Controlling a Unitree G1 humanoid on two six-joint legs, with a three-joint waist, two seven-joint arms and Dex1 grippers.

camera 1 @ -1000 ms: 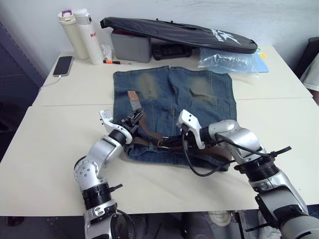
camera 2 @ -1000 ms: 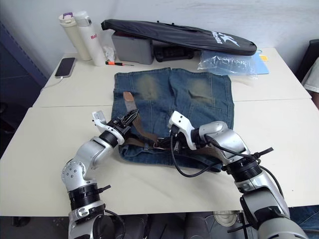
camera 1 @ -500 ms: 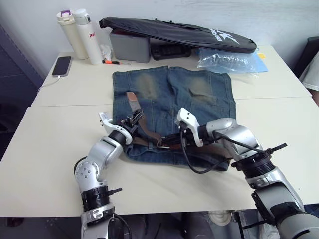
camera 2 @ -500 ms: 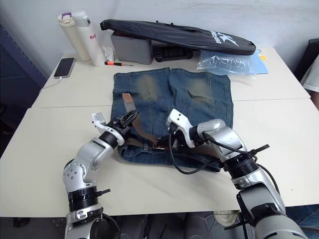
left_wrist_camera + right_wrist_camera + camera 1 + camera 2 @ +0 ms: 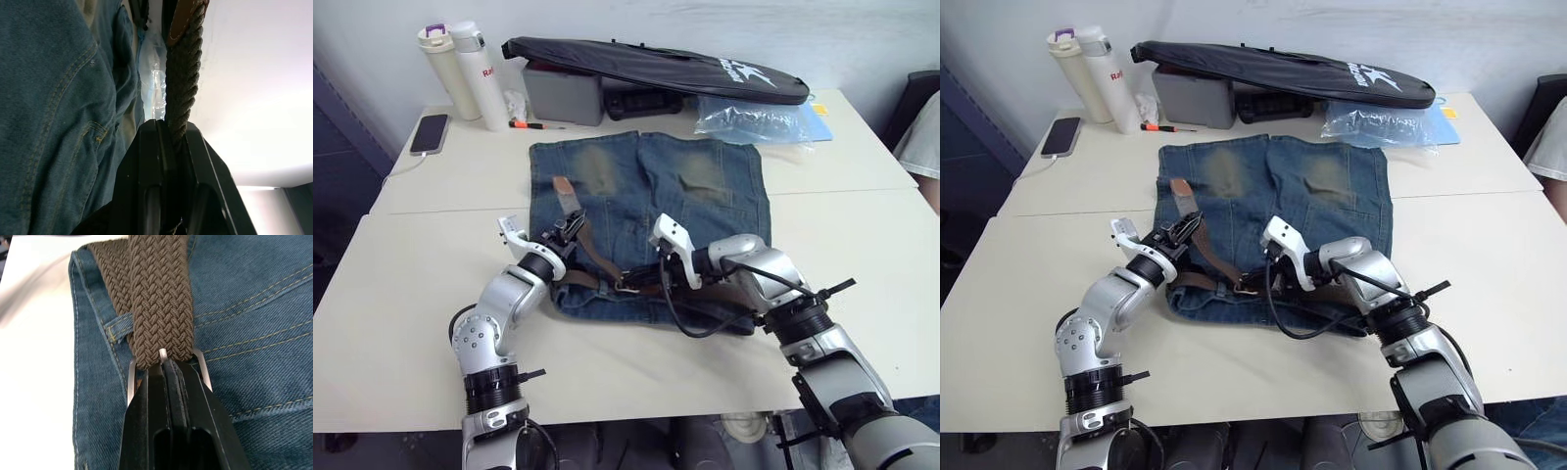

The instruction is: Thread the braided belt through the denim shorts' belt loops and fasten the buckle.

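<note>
Braided belt [image 5: 597, 266] lies along the waistband of the denim shorts [image 5: 651, 196], at the shorts' edge nearest the robot; its tan-tipped free end [image 5: 566, 192] runs up over the left side of the denim. Shorts lie flat on the white table [image 5: 401, 294], legs pointing away. Buckle [image 5: 164, 367] sits mid-waistband, silver frame & prong against the braid, w/ a belt loop [image 5: 120, 325] just beside it. Right gripper [image 5: 641, 279] has its fingers pressed together at the buckle, tips touching the frame; whether they actually grip it, can't tell. Left gripper [image 5: 570, 227] pinches the belt strap edge-on between its black fingers [image 5: 154, 161], over the shorts' left side. Beyond the shorts: long black zipped bag [image 5: 656, 67] atop a grey box [image 5: 563, 96], clear plastic bag [image 5: 754, 119], two bottles [image 5: 460, 69], phone [image 5: 429, 133]
</note>
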